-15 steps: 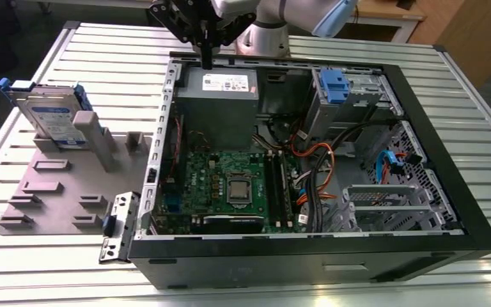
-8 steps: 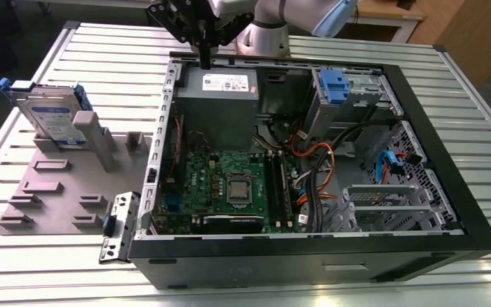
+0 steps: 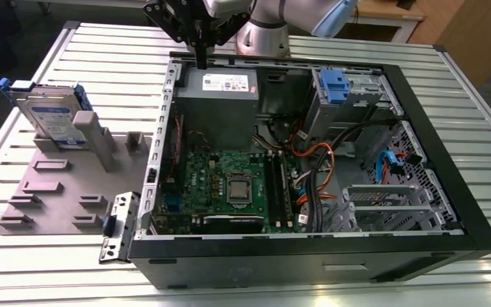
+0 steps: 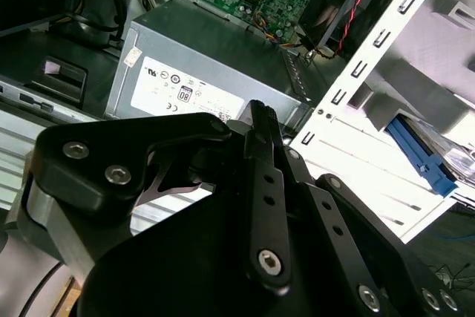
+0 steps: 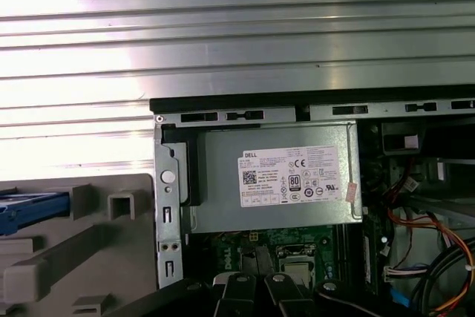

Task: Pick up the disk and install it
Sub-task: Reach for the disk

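Observation:
The disk [image 3: 51,116] stands upright in a slot at the far end of a grey fixture plate [image 3: 58,192], at the exterior view's left, beside the open computer case [image 3: 314,249]. It is silver-grey with a white-and-blue label and a blue frame along its edges. That blue frame [image 4: 419,155] shows in the second wrist view, and its blue edge [image 5: 30,209] in the first wrist view. My gripper [image 3: 201,61] hangs over the case's far rim, just above the power supply [image 3: 220,105], well to the right of the disk. Its fingers [image 4: 260,120] are shut together with nothing between them.
Inside the case lie the green motherboard [image 3: 228,185], orange and black cables [image 3: 322,160], and a metal drive cage with a blue latch [image 3: 335,86] at the far right. A loose metal bracket [image 3: 119,227] lies by the case's near left corner. The slatted metal table [image 3: 109,51] surrounds everything.

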Robot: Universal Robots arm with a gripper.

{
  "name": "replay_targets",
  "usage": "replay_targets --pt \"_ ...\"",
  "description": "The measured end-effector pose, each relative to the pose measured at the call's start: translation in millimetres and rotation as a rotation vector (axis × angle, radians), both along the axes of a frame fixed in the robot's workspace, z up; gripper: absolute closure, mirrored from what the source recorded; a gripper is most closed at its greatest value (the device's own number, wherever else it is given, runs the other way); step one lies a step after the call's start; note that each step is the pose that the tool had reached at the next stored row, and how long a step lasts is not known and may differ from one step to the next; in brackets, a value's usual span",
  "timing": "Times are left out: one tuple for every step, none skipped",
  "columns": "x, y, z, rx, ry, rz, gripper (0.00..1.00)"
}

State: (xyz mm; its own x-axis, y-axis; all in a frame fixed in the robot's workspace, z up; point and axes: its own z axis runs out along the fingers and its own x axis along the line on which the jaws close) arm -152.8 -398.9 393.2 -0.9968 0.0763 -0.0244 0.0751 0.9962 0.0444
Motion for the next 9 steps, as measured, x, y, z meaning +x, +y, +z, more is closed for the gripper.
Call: replay_targets --pt "-0.2 0.0 0.0 0.0000 0.0000 0.000 0.89" --pt "-0.5 0.0 0.0 0.0000 0.0000 0.000 0.89" --pt "-1.0 0.0 0.0 0.0000 0.0000 0.000 0.89" --pt "-1.6 0.0 0.0 0.0000 0.0000 0.000 0.89" --pt "-2.3 0.0 0.0 0.0000 0.0000 0.000 0.89" --pt "-2.9 0.0 0.0 -0.0001 0.0000 0.000 0.89" --pt "-3.5 0.0 0.0 0.0000 0.0000 0.000 0.89" --pt "-4.1 0.0 0.0 0.0000 0.0000 0.000 0.89" --pt "-5.0 0.0 0.0 0.0000 0.0000 0.000 0.89"
